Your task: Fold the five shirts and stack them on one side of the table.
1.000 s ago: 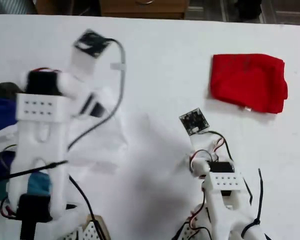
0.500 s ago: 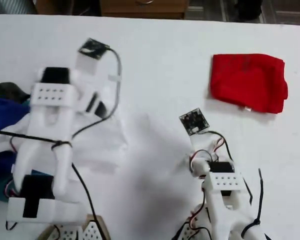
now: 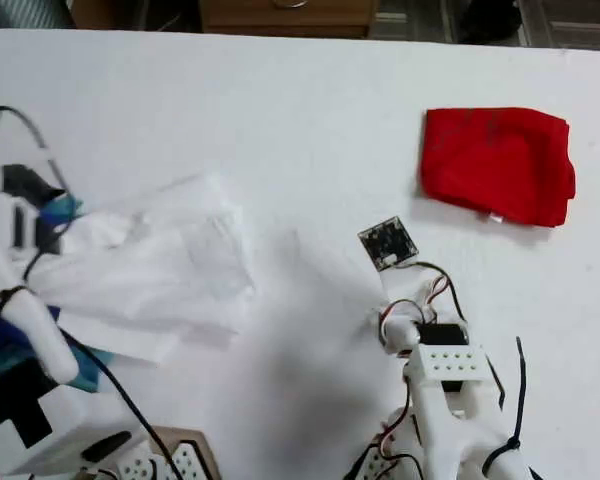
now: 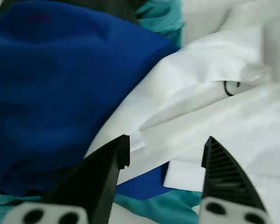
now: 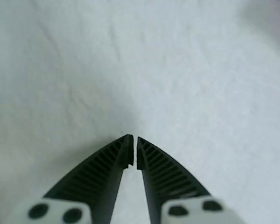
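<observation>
One red shirt (image 3: 498, 165), folded, at 2 o'clock on the white desk (image 3: 310, 110), well apart from all other cloth. At 9 o'clock, a white shirt (image 3: 150, 265), spread out and rumpled, not folded, reaching as far as the left arm (image 3: 30, 340) at the desk's edge.

From the left wrist: the left fingers (image 4: 113, 161) wide apart, gripping nothing, poised above an edge of the white shirt. Just beside that edge, a blue shirt (image 4: 51, 84) bunched in a heap and partly overlapped by the white cloth. Past the blue one, and again beneath the white one, a teal shirt (image 4: 161, 14). At the heap's far side, a strip of dark cloth (image 4: 107, 5), too little of it in sight to tell what kind. All of this heap at the desk's 9 o'clock edge, around the left arm.

At 5 o'clock, the right arm (image 3: 445, 365), with a small circuit board (image 3: 388, 243) at its far end. From the right wrist: the right fingers (image 5: 126, 149) closed tip to tip on nothing, over bare desk.
</observation>
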Available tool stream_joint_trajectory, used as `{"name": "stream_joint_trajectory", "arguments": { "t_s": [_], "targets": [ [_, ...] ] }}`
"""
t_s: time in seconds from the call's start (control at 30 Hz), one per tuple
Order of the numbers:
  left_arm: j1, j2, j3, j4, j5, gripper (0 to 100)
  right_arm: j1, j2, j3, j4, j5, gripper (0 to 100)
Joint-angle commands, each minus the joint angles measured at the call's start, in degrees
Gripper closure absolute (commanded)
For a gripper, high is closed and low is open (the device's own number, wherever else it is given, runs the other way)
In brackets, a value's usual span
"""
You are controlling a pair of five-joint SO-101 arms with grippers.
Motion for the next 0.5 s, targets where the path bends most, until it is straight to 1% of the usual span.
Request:
{"name": "stream_joint_trajectory", "arguments": {
  "t_s": [0.0,0.17,0.3,0.47],
  "targets": [
    [-3.96,-0.26,-3.21,-0.26,-4.31,73,-0.31,-1.98,-0.18,-1.01,-0.53,97.9],
    [-7.47,-0.09,-1.89,-0.97,-10.55,73,-0.31,-1.98,-0.18,-1.01,-0.53,97.9],
    [-10.37,-0.09,1.01,-6.95,-15.12,73,-0.31,-1.98,-0.18,-1.01,-0.53,97.9],
    [-10.73,-0.18,6.81,-8.44,-20.13,73,-0.31,-1.98,-0.18,-1.01,-0.53,97.9]
  ]
}}
